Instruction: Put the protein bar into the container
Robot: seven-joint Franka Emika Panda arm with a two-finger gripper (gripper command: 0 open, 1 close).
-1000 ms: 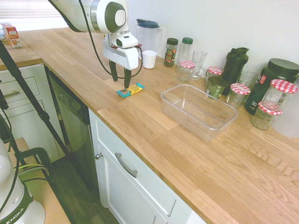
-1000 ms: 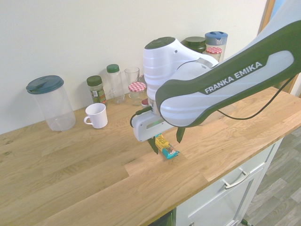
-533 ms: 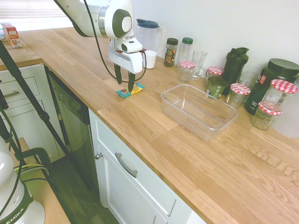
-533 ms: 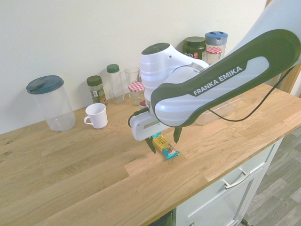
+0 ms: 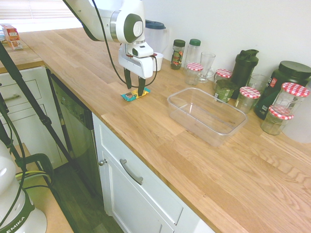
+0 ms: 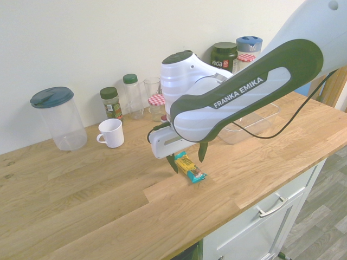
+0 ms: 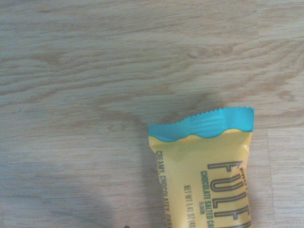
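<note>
The protein bar [image 5: 135, 93] [image 6: 190, 167], yellow-orange with teal ends, lies flat on the wooden counter near its front edge. My gripper [image 5: 134, 87] [image 6: 187, 161] is open and low over the bar, with one finger on each side of it; contact does not show. In the wrist view the protein bar [image 7: 204, 175] fills the lower right, one teal end showing. The container [image 5: 206, 114] [image 6: 260, 116], a clear lidless tub, stands empty on the counter a short way past the bar; in the second exterior view the arm hides most of it.
A white mug [image 5: 155, 61] [image 6: 111, 132] and a blue-lidded pitcher [image 5: 154, 34] [image 6: 57, 119] stand by the wall behind the gripper. Spice bottles [image 5: 178, 53], glasses and red-checkered-lid jars [image 5: 249, 98] line the wall behind the tub. The counter's front edge [image 5: 112, 121] is close to the bar.
The gripper has moved sideways over the bar and come down, so its open fingers now straddle it. The bar has not moved.
</note>
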